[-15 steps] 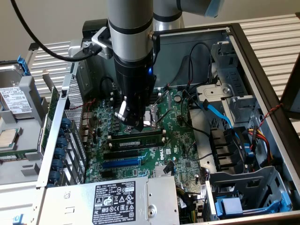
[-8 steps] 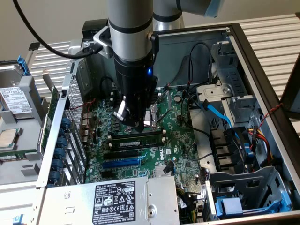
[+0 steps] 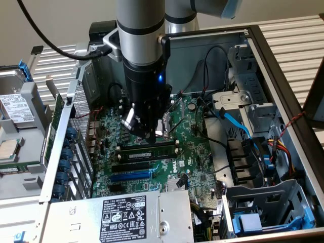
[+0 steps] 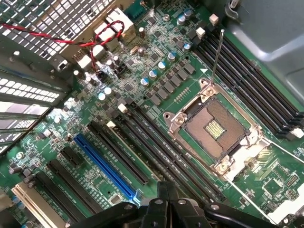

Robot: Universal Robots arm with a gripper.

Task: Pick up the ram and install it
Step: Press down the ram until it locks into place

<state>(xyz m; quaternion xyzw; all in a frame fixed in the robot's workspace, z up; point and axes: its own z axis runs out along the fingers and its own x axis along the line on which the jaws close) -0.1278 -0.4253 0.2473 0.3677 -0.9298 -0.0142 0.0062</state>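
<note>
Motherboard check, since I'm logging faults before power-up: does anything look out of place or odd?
The CPU socket stands open and empty, pins bare, with its thin metal lever raised off the motherboard. Nothing looks spilled or broken.

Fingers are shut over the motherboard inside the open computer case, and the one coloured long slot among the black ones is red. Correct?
Not quite. The coloured slot is blue, not red, as the wrist view shows. The rest holds: the fingers are shut over the motherboard in the open computer case.
</note>
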